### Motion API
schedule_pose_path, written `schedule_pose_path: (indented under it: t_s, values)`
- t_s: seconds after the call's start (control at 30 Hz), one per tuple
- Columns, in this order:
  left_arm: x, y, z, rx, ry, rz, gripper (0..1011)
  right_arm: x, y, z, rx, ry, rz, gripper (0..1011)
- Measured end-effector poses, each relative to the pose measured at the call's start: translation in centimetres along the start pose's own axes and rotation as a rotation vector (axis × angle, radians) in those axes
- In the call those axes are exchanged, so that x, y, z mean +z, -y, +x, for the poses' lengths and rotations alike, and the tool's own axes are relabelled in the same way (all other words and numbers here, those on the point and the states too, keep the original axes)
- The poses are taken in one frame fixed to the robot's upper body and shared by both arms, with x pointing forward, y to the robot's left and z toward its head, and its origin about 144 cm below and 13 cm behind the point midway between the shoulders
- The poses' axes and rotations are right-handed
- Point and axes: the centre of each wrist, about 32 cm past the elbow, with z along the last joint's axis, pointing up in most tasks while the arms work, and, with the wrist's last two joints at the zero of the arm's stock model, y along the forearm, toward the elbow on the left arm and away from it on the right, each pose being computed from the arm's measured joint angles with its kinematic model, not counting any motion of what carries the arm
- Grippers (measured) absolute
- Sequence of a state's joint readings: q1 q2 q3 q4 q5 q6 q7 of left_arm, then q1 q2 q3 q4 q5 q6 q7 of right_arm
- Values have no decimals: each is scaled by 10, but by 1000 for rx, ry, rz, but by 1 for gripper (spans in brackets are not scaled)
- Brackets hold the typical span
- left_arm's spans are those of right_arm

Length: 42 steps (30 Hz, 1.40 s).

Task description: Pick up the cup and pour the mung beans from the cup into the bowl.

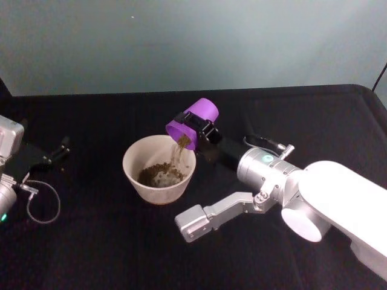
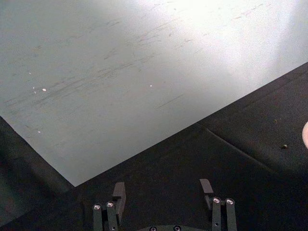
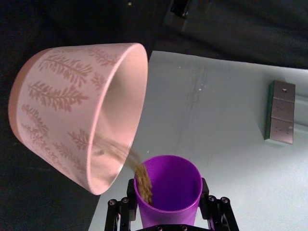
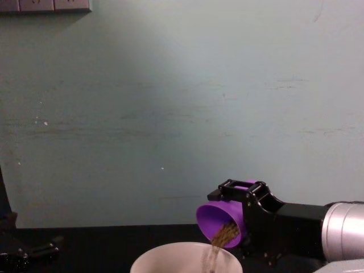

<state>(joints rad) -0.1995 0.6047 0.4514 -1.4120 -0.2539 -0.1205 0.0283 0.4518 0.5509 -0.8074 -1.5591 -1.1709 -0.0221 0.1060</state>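
Note:
My right gripper is shut on the purple cup and holds it tipped on its side above the far right rim of the bowl. Mung beans stream from the cup's mouth into a heap on the bowl's floor. In the right wrist view the cup sits between the fingers, with beans running over its lip toward the patterned pink bowl. From the chest view the cup pours beans into the bowl. My left gripper rests open at the table's far left.
A black cloth covers the table, which backs onto a teal wall. A loop of cable lies by the left arm. One stray bean lies on the cloth near the bowl. My right forearm spans the right side.

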Motion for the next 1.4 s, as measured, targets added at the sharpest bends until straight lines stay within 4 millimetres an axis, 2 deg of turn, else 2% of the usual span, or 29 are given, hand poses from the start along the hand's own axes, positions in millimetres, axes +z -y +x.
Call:
schedule_pose_path:
  t_s: [0.57,1.1,1.27,1.4]
  values:
    - [0,0,0,0,0,0,1000,-2,1,-1,-43,132,-14,735]
    - [0,0,0,0,0,0,1000,-7,2,-1,-107,395,-18,735]
    - [0,0,0,0,0,0,1000,-9,2,0,-113,370,-25,735]
    - [0,0,0,0,0,0,1000,-12,4,2,-120,239,-39,735]
